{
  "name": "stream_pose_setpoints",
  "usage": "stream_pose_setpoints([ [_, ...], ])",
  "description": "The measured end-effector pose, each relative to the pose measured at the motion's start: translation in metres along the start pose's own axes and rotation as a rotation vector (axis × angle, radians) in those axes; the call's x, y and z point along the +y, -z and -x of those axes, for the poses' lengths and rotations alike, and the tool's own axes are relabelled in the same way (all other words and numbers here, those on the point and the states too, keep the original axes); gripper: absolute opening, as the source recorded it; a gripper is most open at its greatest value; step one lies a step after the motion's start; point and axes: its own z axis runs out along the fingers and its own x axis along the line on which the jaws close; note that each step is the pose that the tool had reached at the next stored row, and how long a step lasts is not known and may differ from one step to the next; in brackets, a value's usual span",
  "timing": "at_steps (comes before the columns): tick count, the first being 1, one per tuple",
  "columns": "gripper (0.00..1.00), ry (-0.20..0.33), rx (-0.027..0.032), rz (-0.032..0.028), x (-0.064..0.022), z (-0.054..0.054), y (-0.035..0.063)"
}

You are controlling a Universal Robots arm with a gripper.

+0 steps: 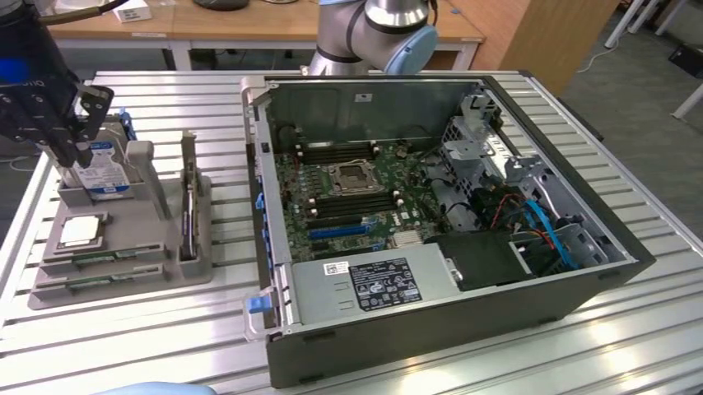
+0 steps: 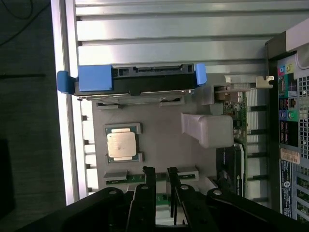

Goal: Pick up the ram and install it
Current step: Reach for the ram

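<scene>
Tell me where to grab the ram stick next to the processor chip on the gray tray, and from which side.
Pinch the ram across its two flat faces near mid-length, coming straight down from above. It seems to stand on its long edge in a slot of the tray, so the thin top edge is probably the part that is free to reach.

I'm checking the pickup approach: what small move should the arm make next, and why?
Probably turn the wrist about a quarter turn, so the jaws can close across the ram's flat faces. The gripper hangs above the grey tray with its jaws parted, gripping nothing, and the green stick appears to run lengthwise from jaw to jaw, not yet reached.
</scene>
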Motion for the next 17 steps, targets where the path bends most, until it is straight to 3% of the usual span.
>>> stream_pose_setpoints([
  [3,0.24,0.009,0.0004,0.0002,0.0,-0.0001,-0.0003],
  [17,0.24,0.262,0.0118,0.0061,-0.0001,-0.0001,-0.0024],
])
